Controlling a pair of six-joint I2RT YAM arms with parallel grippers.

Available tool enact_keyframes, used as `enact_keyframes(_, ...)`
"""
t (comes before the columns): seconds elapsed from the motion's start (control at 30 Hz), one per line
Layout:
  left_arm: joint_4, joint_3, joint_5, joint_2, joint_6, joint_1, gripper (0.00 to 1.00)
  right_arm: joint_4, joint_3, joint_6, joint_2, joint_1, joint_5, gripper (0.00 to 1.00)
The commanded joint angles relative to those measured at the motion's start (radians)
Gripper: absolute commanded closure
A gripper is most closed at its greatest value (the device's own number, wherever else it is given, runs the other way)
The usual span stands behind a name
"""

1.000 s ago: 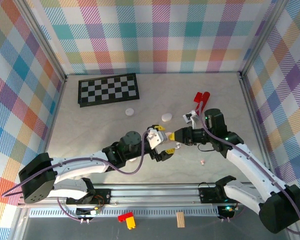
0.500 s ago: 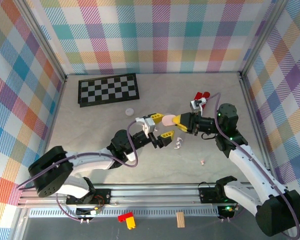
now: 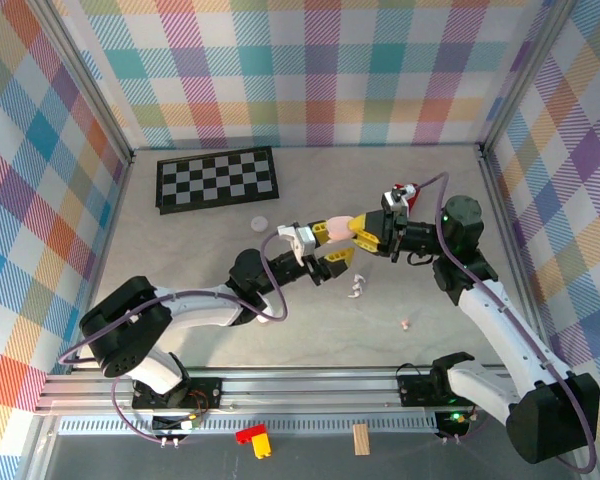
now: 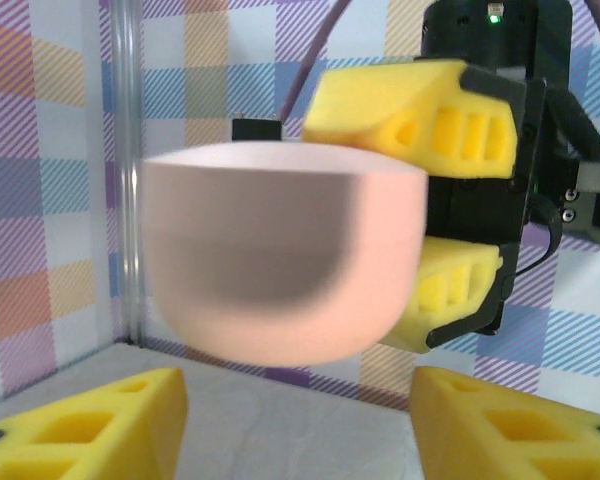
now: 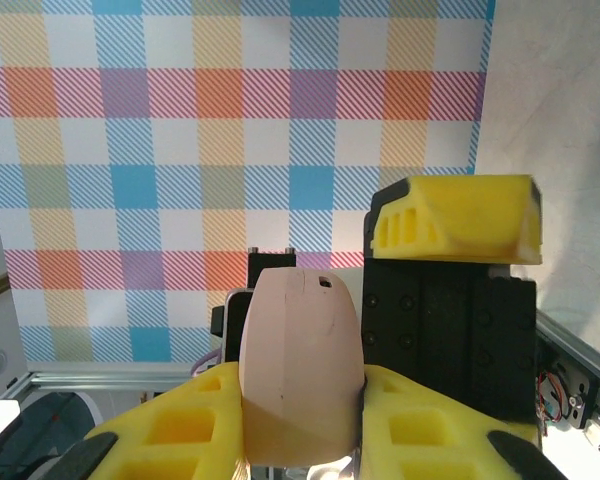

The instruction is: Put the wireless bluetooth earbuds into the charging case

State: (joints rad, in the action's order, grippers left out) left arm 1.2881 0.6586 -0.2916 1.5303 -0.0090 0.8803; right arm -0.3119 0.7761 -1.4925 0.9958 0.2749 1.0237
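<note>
Grip status: the right gripper point(image 3: 358, 229) was clamped on the pink charging case point(image 3: 332, 225) and held it in the air above the table point(image 3: 200, 250), with most of the shell projecting beyond the pads. The left gripper point(image 3: 324, 250) stood with its jaws apart. In the left wrist view one finger lay to each side of the case and neither visibly touched it. Judging by the seam around the shell, the lid appeared shut.

Location of task items: the white earbuds point(image 3: 357, 287) lay on the table near the two grippers, apart from the case and in neither claw.

Hazards:
- The shell was smooth and rounded. A left-jaw closure off its widest line could squeeze it out of both grips.
- Release by the right gripper before the left had a firm hold would probably drop the case, possibly onto the earbuds, and scatter them.
- The foam pads sat close together, so misalignment could make the fingers collide.
- Opposed pulling could twist the case instead of opening the lid.
</note>
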Motion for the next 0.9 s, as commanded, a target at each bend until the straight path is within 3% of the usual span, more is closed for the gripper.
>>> enact_keyframes(0.0, 0.060, 0.024, -0.071, -0.022, -0.037, -0.026, 0.44, 0.004, 0.020, -0.009, -0.027, -0.016, 0.031, 0.91)
enact_keyframes(0.5, 0.061, 0.085, -0.169, -0.018, -0.095, -0.033, 0.44, 0.080, 0.022, 0.071, -0.060, -0.019, 0.033, 0.92)
enact_keyframes(0.87, 0.061, 0.102, -0.217, -0.013, -0.124, -0.032, 0.49, 0.079, 0.020, 0.080, -0.049, -0.019, 0.036, 0.92)
